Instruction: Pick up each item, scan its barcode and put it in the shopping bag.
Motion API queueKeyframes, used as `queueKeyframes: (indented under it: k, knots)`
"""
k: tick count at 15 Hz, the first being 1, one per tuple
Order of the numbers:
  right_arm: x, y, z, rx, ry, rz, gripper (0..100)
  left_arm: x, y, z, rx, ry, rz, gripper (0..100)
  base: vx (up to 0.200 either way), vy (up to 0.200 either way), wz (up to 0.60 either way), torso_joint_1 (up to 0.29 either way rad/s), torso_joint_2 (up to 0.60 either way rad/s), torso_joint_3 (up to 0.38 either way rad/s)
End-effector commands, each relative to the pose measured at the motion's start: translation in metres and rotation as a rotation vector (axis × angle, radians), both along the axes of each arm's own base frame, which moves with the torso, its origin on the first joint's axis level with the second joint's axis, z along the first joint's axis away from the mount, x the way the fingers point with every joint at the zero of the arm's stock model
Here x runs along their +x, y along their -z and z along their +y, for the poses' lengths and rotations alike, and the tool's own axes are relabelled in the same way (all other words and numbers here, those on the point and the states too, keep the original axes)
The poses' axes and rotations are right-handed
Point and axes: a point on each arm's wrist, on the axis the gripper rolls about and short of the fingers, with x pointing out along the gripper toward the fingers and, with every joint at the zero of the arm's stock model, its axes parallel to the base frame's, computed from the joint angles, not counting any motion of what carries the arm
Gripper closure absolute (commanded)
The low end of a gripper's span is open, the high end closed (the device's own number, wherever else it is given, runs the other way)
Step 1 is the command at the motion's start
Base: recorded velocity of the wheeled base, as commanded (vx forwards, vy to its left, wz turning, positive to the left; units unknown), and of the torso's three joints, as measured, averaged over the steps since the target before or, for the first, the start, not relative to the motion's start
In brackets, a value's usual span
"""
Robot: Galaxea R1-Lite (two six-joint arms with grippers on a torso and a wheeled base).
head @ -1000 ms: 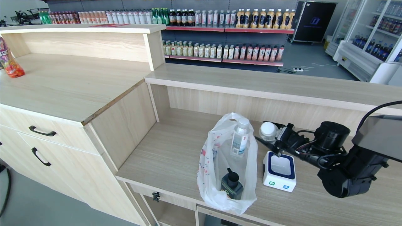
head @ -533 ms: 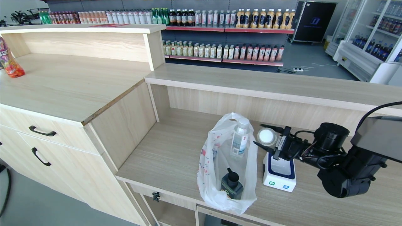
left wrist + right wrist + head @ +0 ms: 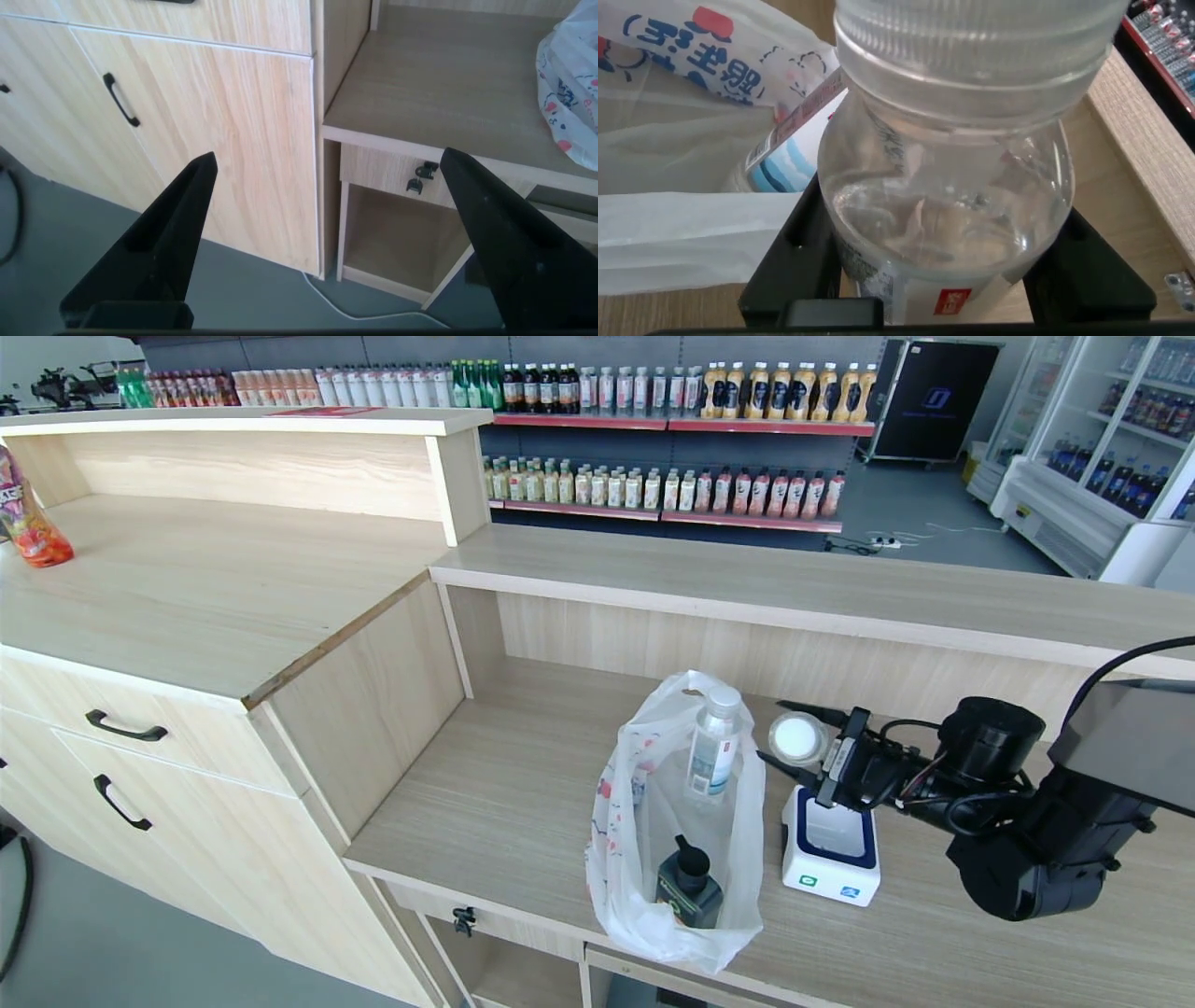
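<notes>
Nearest, on the robot's side of the shopping bag (image 3: 616,859) and beyond the edge of the worktop (image 3: 504,803), the left claw (image 3: 329,157) is hanging released, its fingers spread wide with nothing between them. Two items are already sitting inside the bag: one dark pump bottle (image 3: 689,887) at its near end and one clear water bottle (image 3: 714,747) leaning at its far end, so two picks are looking finished. Just to the right of the bag, one white scanner (image 3: 831,849) is lying face up. Over the scanner's far edge, close by the bag's right side, the right claw (image 3: 780,735) is clenching a third item, one clear white-capped bottle (image 3: 798,739), with its cap pointing up. Whether its barcode is getting read I cannot tell, and dropping it into the bag is apparently remaining. Far to the left of the bag, on the raised worktop, one colourful packet (image 3: 28,518) is standing, possibly awaiting its turn.
</notes>
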Motion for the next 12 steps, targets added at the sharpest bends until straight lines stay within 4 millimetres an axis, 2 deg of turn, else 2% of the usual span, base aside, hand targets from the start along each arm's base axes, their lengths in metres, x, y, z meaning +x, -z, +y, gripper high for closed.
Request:
queueKeyframes:
  k: [1, 7, 12]
  knots:
    - [-0.0019, -0.0033, 0.0046, -0.008, -0.013, -0.018, 100, 0.0, 0.0, 0.0, 0.001, -0.001, 0.0, 0, 0.0, 0.0, 0.0, 0.0, 0.0, 0.0]
    - [-0.0028, -0.0087, 0.0049, -0.011, -0.076, -0.044, 100, 0.0, 0.0, 0.0, 0.001, -0.001, 0.0, 0, 0.0, 0.0, 0.0, 0.0, 0.0, 0.0]
    - [0.0034, -0.0037, 0.0061, -0.012, -0.094, -0.045, 100, 0.0, 0.0, 0.0, 0.0, -0.001, 0.0, 0, 0.0, 0.0, 0.0, 0.0, 0.0, 0.0]
